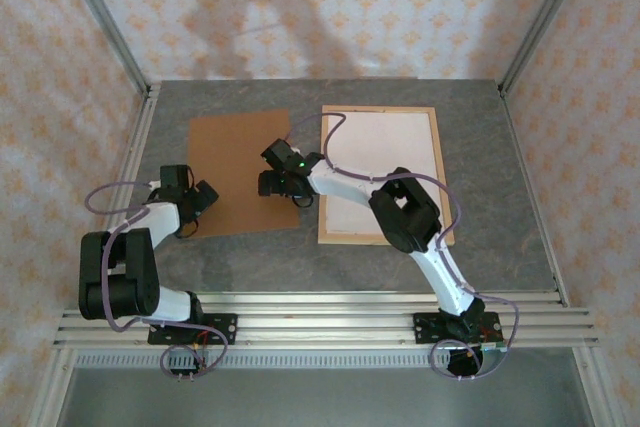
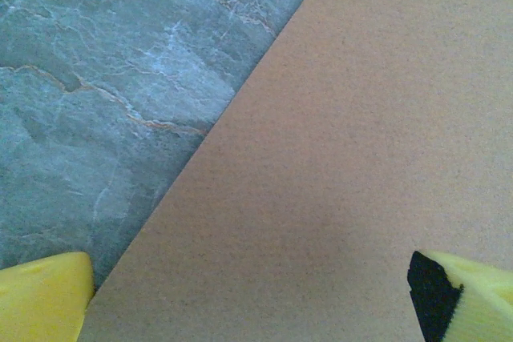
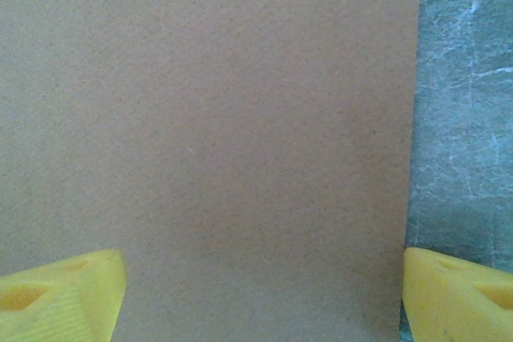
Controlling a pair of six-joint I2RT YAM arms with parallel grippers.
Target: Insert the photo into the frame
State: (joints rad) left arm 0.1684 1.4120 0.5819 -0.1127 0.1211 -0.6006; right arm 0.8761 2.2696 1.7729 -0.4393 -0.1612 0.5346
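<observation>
The left pincer (image 2: 252, 302) and the right pincer (image 3: 260, 294) rest wide open and empty at opposite edges of the brown backing board (image 1: 235, 162), apparently placed to slide it together. The frame (image 1: 438, 167) lies flat on the tabletop (image 1: 500, 197) just right of the board. Whether the pale sheet inside it is the photo, I cannot tell.

Left arm (image 1: 130, 257): elbow folded back, forearm reaching forward and rightward.
Left gripper (image 1: 207, 194): angled down, yellow fingers (image 2: 40, 298) spread wide.
Right arm (image 1: 405, 212): stretched forward, leaning well to the left.
Right gripper (image 1: 268, 184): facing down, fingers (image 3: 60, 294) wide apart.
</observation>
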